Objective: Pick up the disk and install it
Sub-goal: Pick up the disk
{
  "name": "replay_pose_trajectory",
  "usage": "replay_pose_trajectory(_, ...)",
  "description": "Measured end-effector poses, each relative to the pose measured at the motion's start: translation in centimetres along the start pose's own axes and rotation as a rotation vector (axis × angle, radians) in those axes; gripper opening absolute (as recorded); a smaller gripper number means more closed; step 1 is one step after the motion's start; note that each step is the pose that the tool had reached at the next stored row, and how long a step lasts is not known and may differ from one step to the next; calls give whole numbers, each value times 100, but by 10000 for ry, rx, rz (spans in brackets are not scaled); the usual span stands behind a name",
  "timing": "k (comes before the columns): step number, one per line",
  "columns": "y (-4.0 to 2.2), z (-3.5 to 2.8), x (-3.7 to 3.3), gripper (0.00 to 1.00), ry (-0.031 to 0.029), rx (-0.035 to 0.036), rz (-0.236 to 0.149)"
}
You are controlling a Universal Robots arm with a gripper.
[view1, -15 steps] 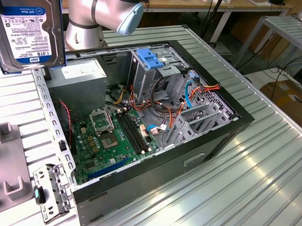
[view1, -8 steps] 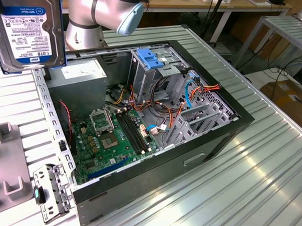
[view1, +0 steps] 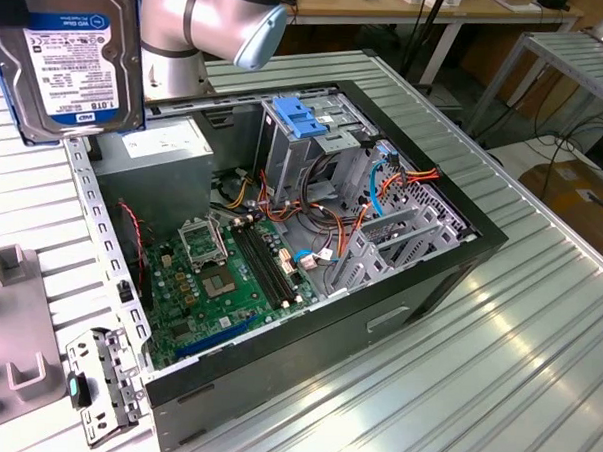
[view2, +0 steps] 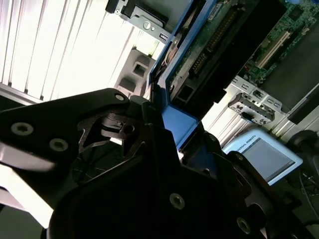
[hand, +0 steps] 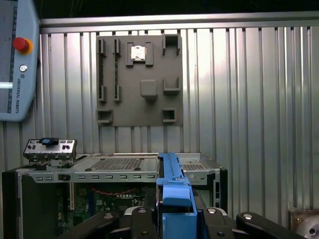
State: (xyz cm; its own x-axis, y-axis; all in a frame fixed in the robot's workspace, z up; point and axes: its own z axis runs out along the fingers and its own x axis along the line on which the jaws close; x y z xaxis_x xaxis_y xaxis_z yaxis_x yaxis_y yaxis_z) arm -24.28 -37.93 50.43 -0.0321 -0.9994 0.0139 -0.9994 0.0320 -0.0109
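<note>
The disk [view1: 73,61] hangs in the air over the back left corner of the open computer case [view1: 419,291], near the exterior view's upper left, its white-and-blue label facing that camera. In both wrist views my gripper [hand: 174,213] is shut on the disk's blue side rail [hand: 172,184], black fingers [hand: 139,219] on either side. The second wrist view shows my gripper [view2: 172,127] around that rail, with the disk's [view2: 214,40] green circuit-board side beyond it. Below sits the case's motherboard [view1: 224,278], and a blue latch sits on top of its metal drive bay.
A grey power-supply box [view1: 150,149] fills the case's back left corner, and orange and red cables [view1: 404,180] run by the bay. On the slatted metal table [view1: 495,375] lie a grey fixture plate [hand: 139,79], a metal bracket [view1: 99,382] and a teach pendant [hand: 12,59].
</note>
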Motion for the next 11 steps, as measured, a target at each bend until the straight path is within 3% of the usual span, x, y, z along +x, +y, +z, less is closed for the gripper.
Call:
replay_pose_trajectory(2, -104, 1, -3, 37, 0, -1, 1)
replay_pose_trajectory(5, -176, 2, -6, 37, 0, 0, 0)
replay_pose_trajectory(11, -239, 1, -7, 37, 1, -2, 0)
